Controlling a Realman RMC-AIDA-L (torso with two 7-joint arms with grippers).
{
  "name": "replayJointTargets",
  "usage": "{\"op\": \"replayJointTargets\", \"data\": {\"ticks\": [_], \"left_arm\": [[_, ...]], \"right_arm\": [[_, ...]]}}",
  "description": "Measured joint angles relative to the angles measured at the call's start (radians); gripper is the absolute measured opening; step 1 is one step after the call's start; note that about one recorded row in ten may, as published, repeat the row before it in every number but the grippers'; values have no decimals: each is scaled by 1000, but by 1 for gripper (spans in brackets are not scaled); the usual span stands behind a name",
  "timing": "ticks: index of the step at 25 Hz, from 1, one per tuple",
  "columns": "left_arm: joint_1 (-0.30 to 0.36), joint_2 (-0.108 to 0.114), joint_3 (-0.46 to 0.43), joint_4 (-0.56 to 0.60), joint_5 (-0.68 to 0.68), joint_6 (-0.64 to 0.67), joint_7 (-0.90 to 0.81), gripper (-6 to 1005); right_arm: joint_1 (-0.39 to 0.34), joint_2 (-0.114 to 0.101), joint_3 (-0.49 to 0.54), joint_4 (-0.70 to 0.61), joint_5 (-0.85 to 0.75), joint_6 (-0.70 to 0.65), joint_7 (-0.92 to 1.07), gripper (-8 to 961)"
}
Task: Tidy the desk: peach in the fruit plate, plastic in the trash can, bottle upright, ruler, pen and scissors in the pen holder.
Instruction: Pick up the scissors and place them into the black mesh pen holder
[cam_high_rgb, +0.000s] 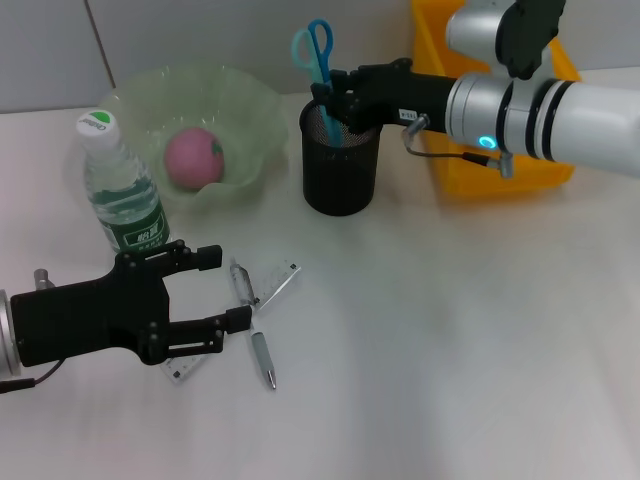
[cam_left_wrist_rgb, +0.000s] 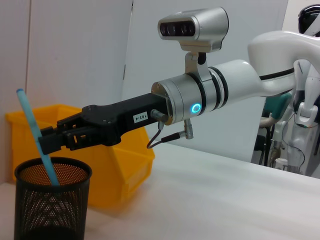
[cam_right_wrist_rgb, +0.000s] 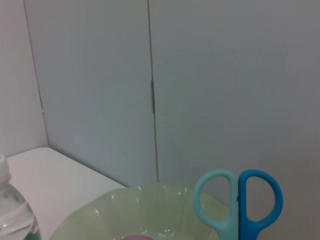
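The blue scissors (cam_high_rgb: 313, 48) (cam_left_wrist_rgb: 31, 120) (cam_right_wrist_rgb: 240, 205) stand handles up in the black mesh pen holder (cam_high_rgb: 340, 175) (cam_left_wrist_rgb: 50, 205). My right gripper (cam_high_rgb: 330, 100) (cam_left_wrist_rgb: 45, 139) is at the holder's rim, closed on the scissors. The pink peach (cam_high_rgb: 192, 157) lies in the green fruit plate (cam_high_rgb: 255, 110) (cam_right_wrist_rgb: 125, 207). To its left the bottle (cam_high_rgb: 125, 200) (cam_right_wrist_rgb: 12, 220) stands upright. My left gripper (cam_high_rgb: 228, 290) hovers open over the clear ruler (cam_high_rgb: 282, 282), with the silver pen (cam_high_rgb: 262, 360) just beside it. The bottle is plastic.
A yellow trash can (cam_high_rgb: 500, 175) (cam_left_wrist_rgb: 120, 160) sits behind the right arm at the back right. The table's right half and front are bare white surface. A wall runs close behind the plate and holder.
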Motion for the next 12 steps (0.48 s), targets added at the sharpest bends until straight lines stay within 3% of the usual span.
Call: {"op": "replayJointTargets", "data": {"ticks": [12], "left_arm": [[0,0,-3,-1,0,0,0,841]], "right_arm": [[-5,2,2,17,1,25,-1,282]]}}
